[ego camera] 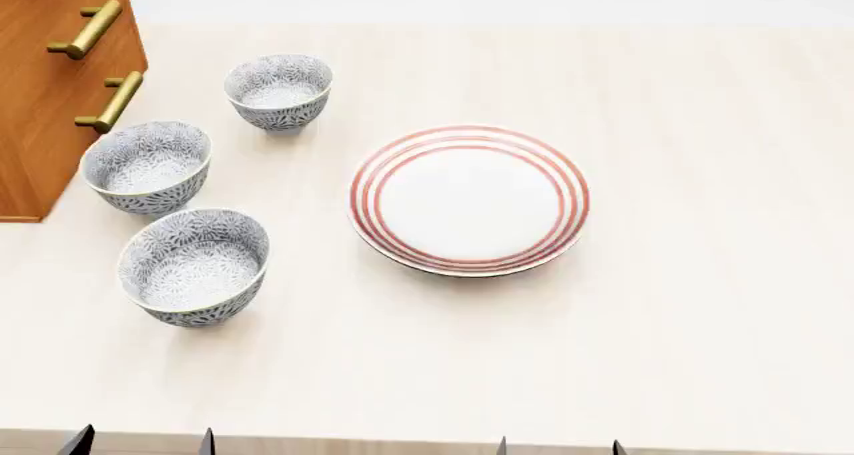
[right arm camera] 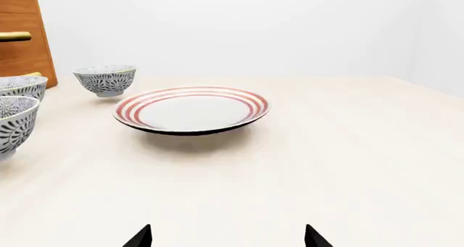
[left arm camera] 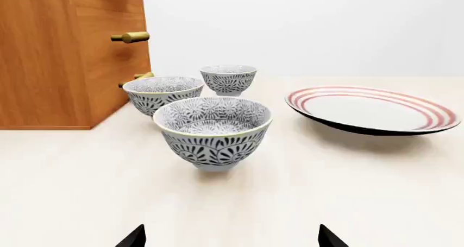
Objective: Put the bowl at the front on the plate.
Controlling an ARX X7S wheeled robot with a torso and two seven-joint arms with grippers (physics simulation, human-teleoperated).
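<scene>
three bowls and a plate on a pale counter

the bowl [ego camera: 194,266] sits nearest the counter's front edge, apart from the plate [ego camera: 469,199] mid-counter; left gripper [left arm camera: 230,237] and right gripper [right arm camera: 227,236] have fingers spread, holding nothing

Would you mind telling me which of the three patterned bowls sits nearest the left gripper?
The front bowl, at the near end of the row; the middle bowl and far bowl sit further back, beside the wooden cabinet.
</scene>
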